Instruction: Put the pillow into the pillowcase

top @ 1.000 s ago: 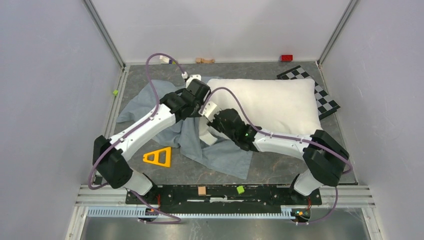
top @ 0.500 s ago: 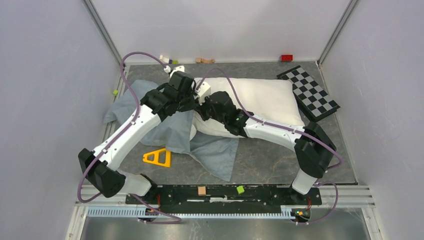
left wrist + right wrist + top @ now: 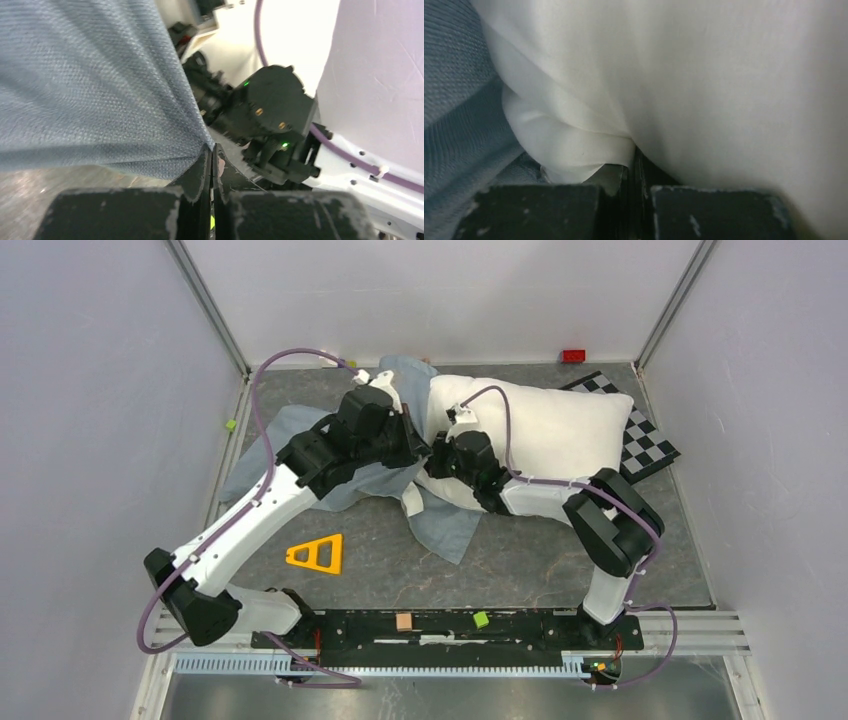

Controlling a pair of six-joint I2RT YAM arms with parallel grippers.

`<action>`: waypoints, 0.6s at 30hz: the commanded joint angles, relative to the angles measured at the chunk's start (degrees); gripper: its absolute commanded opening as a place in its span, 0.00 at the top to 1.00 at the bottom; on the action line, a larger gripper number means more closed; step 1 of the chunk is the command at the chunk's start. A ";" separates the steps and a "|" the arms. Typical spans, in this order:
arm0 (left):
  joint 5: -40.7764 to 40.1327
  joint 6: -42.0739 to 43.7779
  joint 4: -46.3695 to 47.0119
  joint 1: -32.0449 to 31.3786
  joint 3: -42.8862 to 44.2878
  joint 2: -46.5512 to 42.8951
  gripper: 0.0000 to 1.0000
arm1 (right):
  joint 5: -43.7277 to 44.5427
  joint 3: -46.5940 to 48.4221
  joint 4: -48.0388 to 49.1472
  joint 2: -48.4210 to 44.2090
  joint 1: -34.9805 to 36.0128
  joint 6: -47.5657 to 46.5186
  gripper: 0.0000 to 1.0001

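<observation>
The left arm (image 3: 250, 518) and right arm (image 3: 535, 498) pair white link shells with black joint housings. A lilac cable (image 3: 290, 353) runs along each. Screws (image 3: 354, 182) dot the white covers; green lights (image 3: 284, 145) glow on a black housing. The left end effector (image 3: 211, 155) and right end effector (image 3: 634, 172) have black, chipped fingers.

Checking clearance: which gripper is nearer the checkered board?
Right. The right gripper pinches the pillow's left end, left of the board; the left gripper, on the pillowcase, sits slightly farther left.
</observation>
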 commanded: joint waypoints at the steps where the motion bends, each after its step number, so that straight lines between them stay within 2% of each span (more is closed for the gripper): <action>1: 13.15 -2.13 9.92 -4.59 3.63 3.06 0.98 | 4.48 -1.74 6.48 0.63 3.03 5.96 1.00; 3: 12.23 -2.11 9.82 -5.22 4.13 3.88 0.98 | 3.95 -2.27 8.14 -0.05 3.89 5.88 1.00; 5: 7.25 -1.34 8.34 -4.93 2.98 3.44 0.97 | 3.65 -4.80 10.56 -2.35 3.79 7.17 1.00; 7: 3.26 -2.04 7.94 -3.08 -0.26 2.18 0.95 | 3.08 -8.24 13.91 -6.13 3.44 8.38 1.00; 9: 4.63 -4.20 11.35 0.55 -5.25 0.42 0.95 | 2.58 -11.84 16.57 -9.41 3.36 9.82 0.99; 14: 5.18 -5.73 19.65 5.04 -13.82 -2.18 0.94 | 1.86 -18.77 21.58 -15.26 3.47 12.84 0.87; 18: 5.80 -6.17 22.57 5.70 -16.26 -2.77 0.94 | 4.17 -21.17 19.94 -19.31 3.57 10.90 0.71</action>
